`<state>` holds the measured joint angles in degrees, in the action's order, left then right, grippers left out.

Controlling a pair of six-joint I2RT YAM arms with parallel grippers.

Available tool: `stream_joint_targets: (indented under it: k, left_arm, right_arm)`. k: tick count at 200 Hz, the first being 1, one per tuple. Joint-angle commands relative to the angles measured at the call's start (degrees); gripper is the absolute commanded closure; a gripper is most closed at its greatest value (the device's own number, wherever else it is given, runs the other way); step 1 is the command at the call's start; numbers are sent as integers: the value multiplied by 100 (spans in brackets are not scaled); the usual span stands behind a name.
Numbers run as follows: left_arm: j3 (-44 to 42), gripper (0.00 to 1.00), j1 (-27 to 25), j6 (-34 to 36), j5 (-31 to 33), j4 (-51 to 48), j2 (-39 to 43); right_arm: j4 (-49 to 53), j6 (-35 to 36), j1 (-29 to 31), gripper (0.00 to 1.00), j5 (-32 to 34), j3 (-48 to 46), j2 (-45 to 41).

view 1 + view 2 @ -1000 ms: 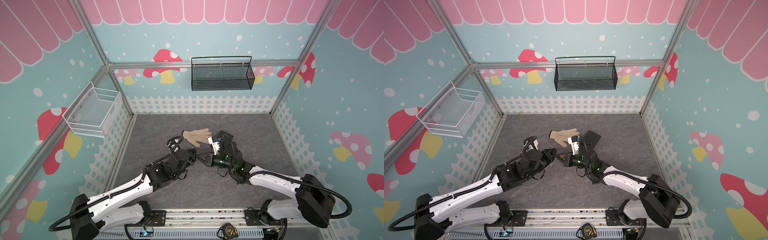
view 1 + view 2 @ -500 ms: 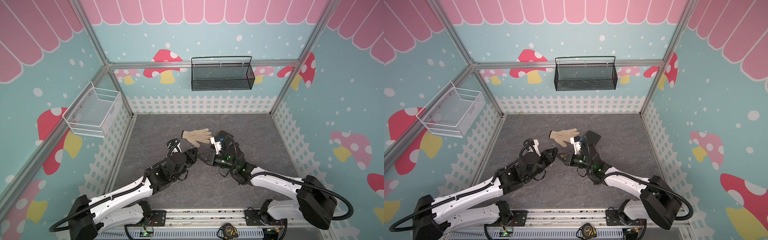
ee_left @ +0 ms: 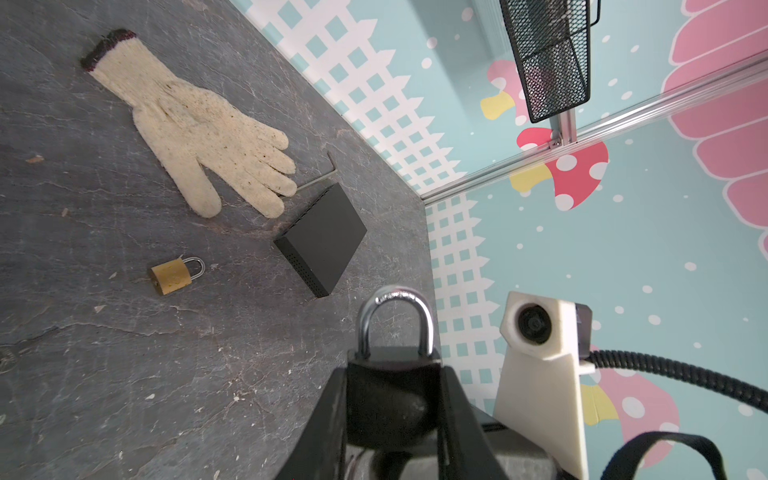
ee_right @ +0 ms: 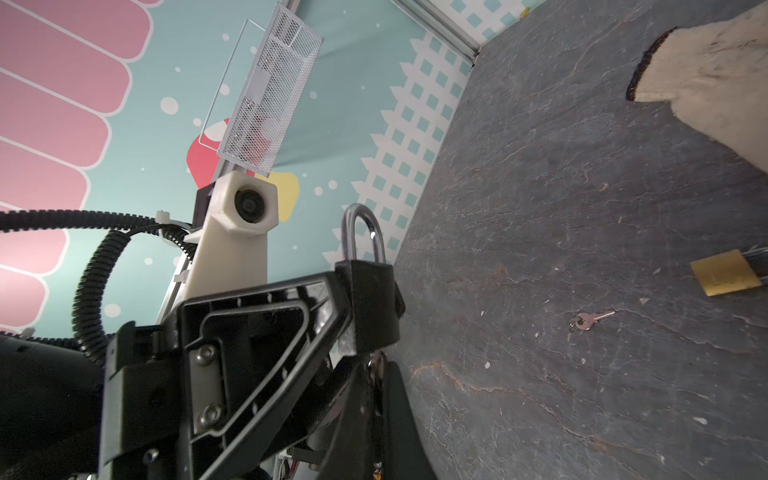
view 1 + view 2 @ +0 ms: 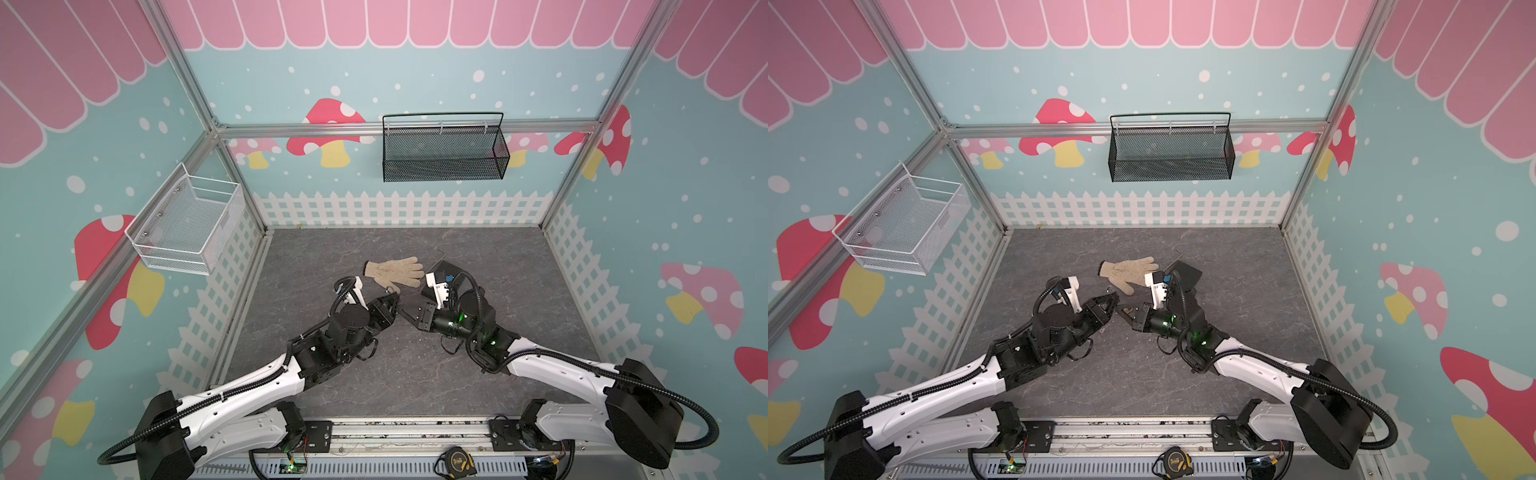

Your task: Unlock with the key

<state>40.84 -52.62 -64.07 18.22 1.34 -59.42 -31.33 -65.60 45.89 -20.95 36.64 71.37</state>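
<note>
Left fingers: clamped on the body of the black padlock, shackle up, apparently to leave the keyhole end free.
Right fingers: pinched shut on the key, its tip at the padlock's underside; insertion depth hidden.
Padlock position: raised off the desk, between both arms.
Unused: brass padlock and second key lie on the desk.

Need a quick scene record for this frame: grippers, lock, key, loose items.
left gripper: shut on black padlock
shackle: both legs seated in the body, lock not yet open
right gripper: shut on key, at the padlock end opposite the shackle
insertion: cannot tell whether the key is in the keyhole
lying on table: brass padlock, loose key, glove, black box, hex key
</note>
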Motion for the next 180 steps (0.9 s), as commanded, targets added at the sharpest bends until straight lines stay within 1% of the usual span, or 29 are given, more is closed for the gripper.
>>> stream_joint_targets:
  k: [1, 20, 28, 41, 54, 61, 65, 75, 88, 122, 154, 163, 180]
  left_arm:
    - [369, 100, -56, 117, -457, -158, -148]
    - [604, 100, -55, 223, -354, -514, -227]
    - [701, 91, -47, 246, -300, -659, -263]
    - [867, 80, -47, 296, -162, -911, -334]
    - [1111, 62, -38, 352, -27, -1285, -430]
    - [1257, 57, -38, 368, -23, -1528, -500]
    - [1343, 54, -38, 371, 161, -1668, -543]
    - [1507, 46, -38, 333, 260, -1932, -641]
    - [1611, 39, -39, 294, 329, -2057, -747]
    - [1758, 39, -38, 88, 463, -2218, -969]
    - [1987, 39, -38, 7, 551, -2483, -1286]
    - [2021, 41, -38, -16, 564, -2503, -1358]
    - [2023, 48, -39, -51, 596, -2382, -1441]
  right_arm:
    - [348, 586, 218, 100, -89, 397, -176]
    - [655, 886, 212, 100, 210, 466, -201]
    - [714, 972, 219, 100, 309, 479, -205]
    - [894, 1124, 223, 100, 464, 518, -162]
    - [1073, 1281, 219, 100, 597, 569, -149]
    - [1081, 1359, 219, 100, 710, 553, -167]
    - [1091, 1405, 214, 100, 771, 543, -180]
    - [1138, 1528, 219, 100, 875, 566, -184]
    - [1245, 1656, 223, 100, 956, 637, -123]
    - [1305, 1832, 228, 100, 1184, 695, -32]
    - [1304, 1899, 228, 100, 1234, 750, -37]
    - [1324, 1928, 228, 100, 1253, 748, -45]
    - [1399, 2000, 229, 100, 1243, 792, -16]
